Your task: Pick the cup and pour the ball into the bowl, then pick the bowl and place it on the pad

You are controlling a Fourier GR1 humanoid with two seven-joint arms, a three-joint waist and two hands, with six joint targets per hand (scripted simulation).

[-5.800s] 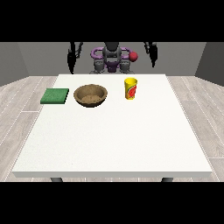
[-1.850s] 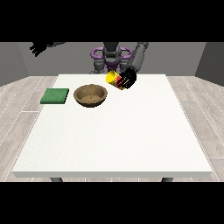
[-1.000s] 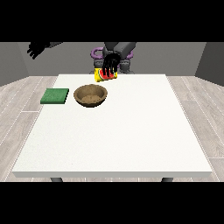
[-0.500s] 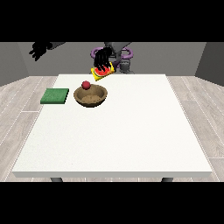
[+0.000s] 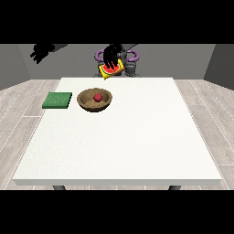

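White surface [image 5: 137, 137], far edge: the hand at the view's right [image 5: 111, 55] has its fingers wrapped round the tipped cup [image 5: 111, 70], poured out, the ball [image 5: 98, 97] sits in the bowl [image 5: 95, 100] beside the pad [image 5: 57, 100].

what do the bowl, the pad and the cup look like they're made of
The bowl looks like wood: brown and matte, with a mottled inside. The pad is flat, dull green, perhaps foam or cloth. The cup, yellow with a red print, looks like smooth plastic, though a hand hides part of it.
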